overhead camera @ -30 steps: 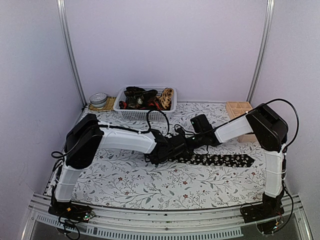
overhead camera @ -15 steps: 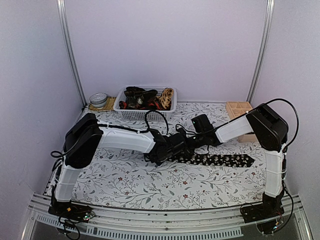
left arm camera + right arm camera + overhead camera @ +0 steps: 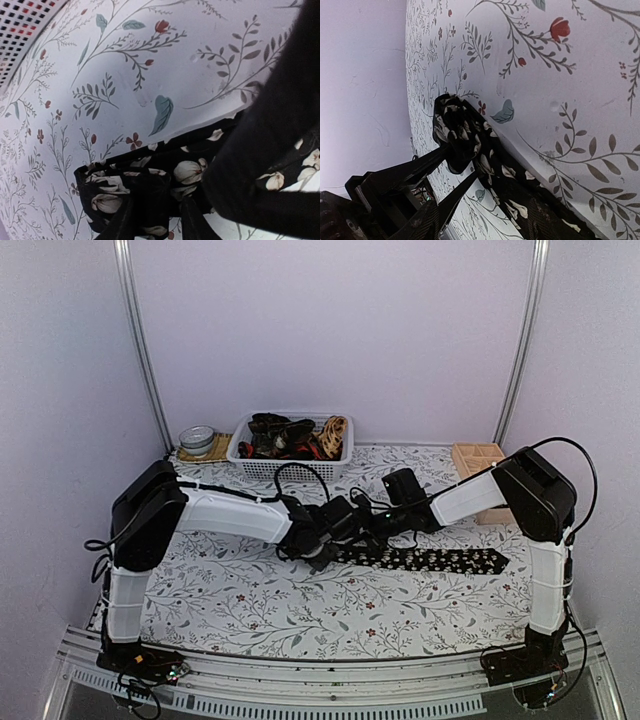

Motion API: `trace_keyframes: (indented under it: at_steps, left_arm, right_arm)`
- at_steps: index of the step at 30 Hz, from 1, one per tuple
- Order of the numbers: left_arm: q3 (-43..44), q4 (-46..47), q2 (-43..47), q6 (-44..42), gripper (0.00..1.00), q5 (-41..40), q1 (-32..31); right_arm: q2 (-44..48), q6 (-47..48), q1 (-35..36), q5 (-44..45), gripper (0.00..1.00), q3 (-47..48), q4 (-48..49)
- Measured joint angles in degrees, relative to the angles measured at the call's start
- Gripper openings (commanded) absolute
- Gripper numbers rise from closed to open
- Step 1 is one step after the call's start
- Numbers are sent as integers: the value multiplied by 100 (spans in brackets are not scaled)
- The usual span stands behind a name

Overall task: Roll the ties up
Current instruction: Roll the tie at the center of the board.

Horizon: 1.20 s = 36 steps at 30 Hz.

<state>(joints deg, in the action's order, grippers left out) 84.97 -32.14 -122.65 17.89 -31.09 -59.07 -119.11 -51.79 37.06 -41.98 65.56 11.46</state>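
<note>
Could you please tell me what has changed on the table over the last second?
The left arm swung its elbow out leftward, drawing its claw slightly left. The claw straddles the rolled end of the black floral tie; whether it has let go is unclear. The right arm, the tie and the basket stayed put.

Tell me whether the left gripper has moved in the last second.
Yes. The left gripper has pulled back a little to the left, judged against the white basket behind it in the top view.
</note>
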Motion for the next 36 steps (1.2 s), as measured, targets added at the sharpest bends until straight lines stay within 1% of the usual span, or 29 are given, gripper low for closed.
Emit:
trace_keyframes:
  at_steps: [4,5,10,14,20,23,26,30,36]
  left_arm:
    - [-208,308,162,48,35,334,92]
    - [-269,385,203,66,37,400,120]
    - [-601,715,468,107,42,590,238]
    - [-811,896,789,92,43,616,280]
    - [-846,1178,1266,28,44,605,284]
    - [-933,1349,1408,-4,51,612,284]
    - [-1095,1475,1550,-39,62,623,297]
    - [-1641,1722,2068,-24,73,796,505]
    - [-2697,2275,3195,175,74,1381,1325]
  right_arm:
    - [0,0,4,-13,61,0,28]
    - [0,0,4,-15,61,0,28]
    - [0,-7,4,-17,61,0,42]
    - [0,-7,4,-15,61,2,42]
    - [0,-7,4,-17,61,35,33]
    - [0,-7,4,-17,61,79,22]
    - [0,-7,4,-15,61,142,-15]
    - [0,4,4,2,63,260,-111]
    - [0,22,4,205,64,341,-358]
